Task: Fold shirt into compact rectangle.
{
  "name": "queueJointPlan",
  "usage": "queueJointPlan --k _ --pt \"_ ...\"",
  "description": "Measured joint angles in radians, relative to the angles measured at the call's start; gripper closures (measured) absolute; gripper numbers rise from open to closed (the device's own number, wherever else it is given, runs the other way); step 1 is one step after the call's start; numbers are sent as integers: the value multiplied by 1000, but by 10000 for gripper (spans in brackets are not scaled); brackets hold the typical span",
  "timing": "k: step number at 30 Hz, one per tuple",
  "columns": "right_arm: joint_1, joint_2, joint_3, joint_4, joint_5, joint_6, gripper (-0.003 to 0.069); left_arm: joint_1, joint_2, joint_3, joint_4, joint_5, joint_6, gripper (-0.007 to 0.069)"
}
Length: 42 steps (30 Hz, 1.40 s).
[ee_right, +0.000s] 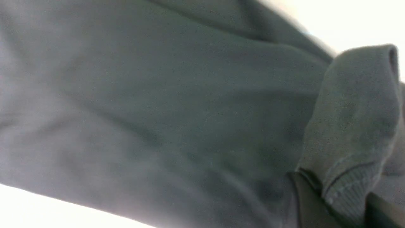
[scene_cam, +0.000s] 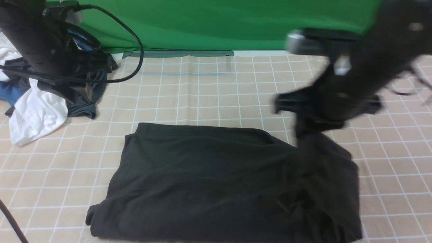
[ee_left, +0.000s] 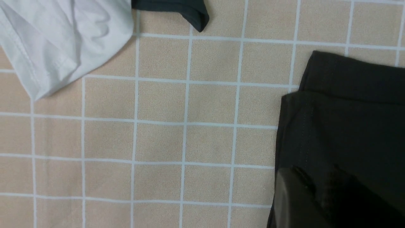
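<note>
White garment [scene_cam: 35, 113] and dark garment [scene_cam: 88, 91] lie left of shirt [scene_cam: 202, 179].

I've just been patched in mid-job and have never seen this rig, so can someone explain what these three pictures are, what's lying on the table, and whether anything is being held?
This is a two-armed robot folding a shirt. The wide picture looks forward from between its arms; the other two come from cameras on each wrist.

On the checked tablecloth lies the black shirt, already folded into a rough rectangle. The right arm, blurred with motion, stands over its right side, and the right gripper is shut on a pinch of that shirt: the right wrist picture is filled with the dark cloth, a fold of it caught between the fingers.

The left arm is at the back left, over a pile of spare clothes: a white garment and a smaller dark garment. The left gripper itself is not clearly shown; its wrist picture shows tablecloth and the shirt's corner.
</note>
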Motion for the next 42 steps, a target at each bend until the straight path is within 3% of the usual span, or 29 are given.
queueJointPlan --k 4,11,20,28,32,34,35,36,38,40,42 --pt "110 146 -150 6 -59 40 556 0 -48 0 20 10 -16 608" --pt "227 359 -393 52 -102 44 556 0 -191 0 30 26 -26 611" --pt "294 509 -546 118 -149 21 554 0 -296 0 35 23 -26 610" --pt "327 565 -553 148 -320 23 515 0 -297 0 37 4 -26 610" --pt "336 569 -554 159 -376 22 412 0 -297 0 37 -8 -26 608" --pt "336 572 -554 159 -374 17 297 0 -297 0 37 -8 -26 608" --pt "336 572 -554 159 -374 15 273 0 -297 0 37 -8 -26 608" --pt "336 571 -554 160 -360 -1 177 0 -297 0 37 -8 -26 608" --pt "336 568 -554 160 -323 -37 94 0 -297 0 37 -10 -26 608" --pt "333 559 -554 160 -255 -86 64 0 -297 0 37 -10 -26 608" --pt "319 539 -554 163 -162 -139 116 0 -297 0 37 -10 -26 608"
